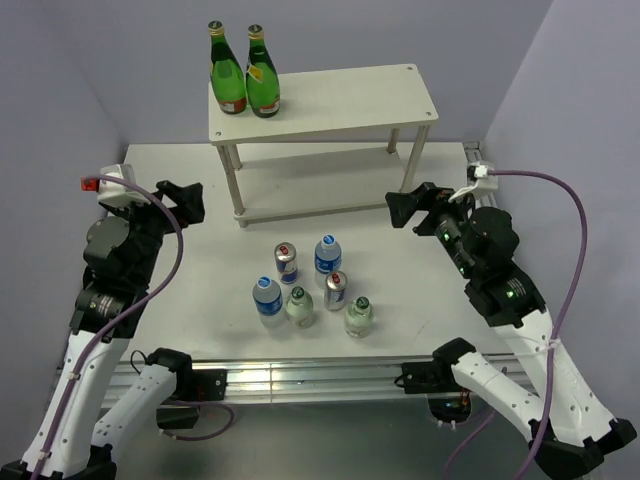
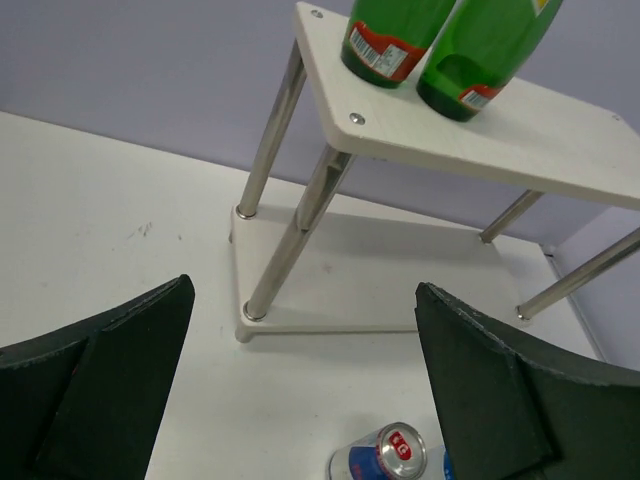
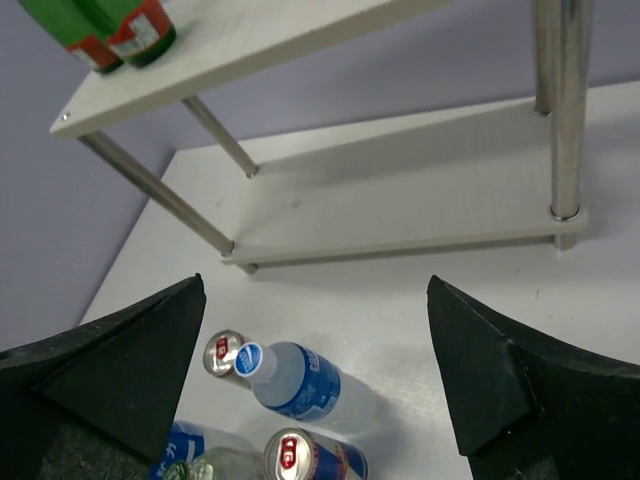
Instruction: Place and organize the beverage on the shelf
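While six drinks [image 1: 336,290] stand at the shelf's [image 1: 340,95] 6 o'clock | left gripper [image 1: 190,203] spread, empty | right gripper [image 1: 405,207] spread, empty

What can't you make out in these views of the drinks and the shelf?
Left wrist: green glass bottles cut off by the top edge; one can cut by the bottom edge.
Right wrist: nearest can and small bottle cropped by the bottom edge.
Top view: drink labels too small to read.
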Motion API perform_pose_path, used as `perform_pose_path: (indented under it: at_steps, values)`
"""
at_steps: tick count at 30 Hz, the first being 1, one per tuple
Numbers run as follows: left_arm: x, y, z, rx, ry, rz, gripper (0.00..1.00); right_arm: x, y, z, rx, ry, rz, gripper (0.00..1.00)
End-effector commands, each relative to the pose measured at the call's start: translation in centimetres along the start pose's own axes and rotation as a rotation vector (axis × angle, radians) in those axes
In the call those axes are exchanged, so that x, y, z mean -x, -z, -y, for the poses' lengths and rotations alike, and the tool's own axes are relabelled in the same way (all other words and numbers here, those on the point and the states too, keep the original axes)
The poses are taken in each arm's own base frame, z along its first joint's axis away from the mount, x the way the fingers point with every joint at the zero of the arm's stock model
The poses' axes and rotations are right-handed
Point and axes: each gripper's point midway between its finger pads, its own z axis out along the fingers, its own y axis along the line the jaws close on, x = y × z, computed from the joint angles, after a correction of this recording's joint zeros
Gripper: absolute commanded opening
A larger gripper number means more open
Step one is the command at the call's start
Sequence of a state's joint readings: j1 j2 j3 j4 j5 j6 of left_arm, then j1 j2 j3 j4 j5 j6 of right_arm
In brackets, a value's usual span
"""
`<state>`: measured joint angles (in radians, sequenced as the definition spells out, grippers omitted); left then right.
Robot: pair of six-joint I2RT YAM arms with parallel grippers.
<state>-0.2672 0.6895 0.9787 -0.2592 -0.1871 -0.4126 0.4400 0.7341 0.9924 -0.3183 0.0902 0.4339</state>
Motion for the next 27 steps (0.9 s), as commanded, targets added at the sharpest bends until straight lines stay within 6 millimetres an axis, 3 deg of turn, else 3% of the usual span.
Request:
perform_pose_path:
  at_steps: [1,4,6,7,8,9,11,12,13,14,16,18,22,25,26,27]
  values:
    - [-0.6,0.3,-1.2,0.041,-0.037,-0.007,0.99,1.5,1.8,0.3,-0.025,0.041,0.044,1.0]
    - [-1.3,0.2,-1.2,0.037,-0.053,-0.04,0.99,1.0,2.9,-0.9,0.067,0.084,0.047,1.0]
    - [-2.4,-0.2,-1.5,0.054,-0.058,-0.088,0.99,0.5,3.2,0.2,-0.026,0.116,0.039,1.0]
    - [-2.9,-0.3,-1.2,0.038,-0.06,-0.109,0.99,-1.0,3.1,1.2,-0.093,0.138,-0.019,1.0]
    - [-3.4,-0.6,-1.3,0.045,-0.053,-0.129,0.99,-1.8,3.5,0.3,-0.087,0.152,-0.045,1.0]
    - [-3.7,-0.7,-1.5,0.058,-0.046,-0.145,0.99,-1.3,3.7,2.1,-0.218,0.165,-0.007,1.0]
    - [-4.0,-0.4,-2.1,0.099,-0.038,-0.161,0.96,-2.7,4.2,2.6,-0.305,0.192,-0.029,1.0]
    - [-4.0,-0.2,-2.2,0.107,-0.036,-0.159,0.96,-3.9,4.9,1.0,-0.264,0.213,-0.048,1.0]
    - [-3.9,0.1,-2.2,0.112,-0.034,-0.157,0.96,-3.3,5.5,1.9,-0.345,0.233,0.004,1.0]
    - [-3.5,0.5,-2.5,0.138,-0.019,-0.137,0.96,-4.9,5.9,2.0,-0.373,0.257,-0.026,1.0]
    - [-3.9,1.0,-1.8,0.134,-0.014,-0.15,0.96,-5.6,7.0,0.6,-0.341,0.284,-0.019,1.0]
    - [-5.6,1.7,-1.8,0.177,0.002,-0.195,0.96,-8.1,7.7,0.4,-0.353,0.294,-0.076,1.0]
    - [-7.9,2.9,0.3,0.13,0.018,-0.229,0.99,-10.6,7.8,-0.8,-0.302,0.314,-0.117,1.0]
    - [-9.9,3.6,2.2,0.121,0.027,-0.265,0.99,-11.7,7.2,-2.5,-0.227,0.264,-0.124,1.0]
    - [-11.3,4.3,4.2,0.086,0.025,-0.299,0.99,-12.9,7.0,-2.7,-0.195,0.276,-0.144,1.0]
    - [-11.3,4.7,3.2,0.164,-0.029,-0.261,0.99,-13.2,6.9,-3.6,-0.15,0.266,-0.152,1.0]
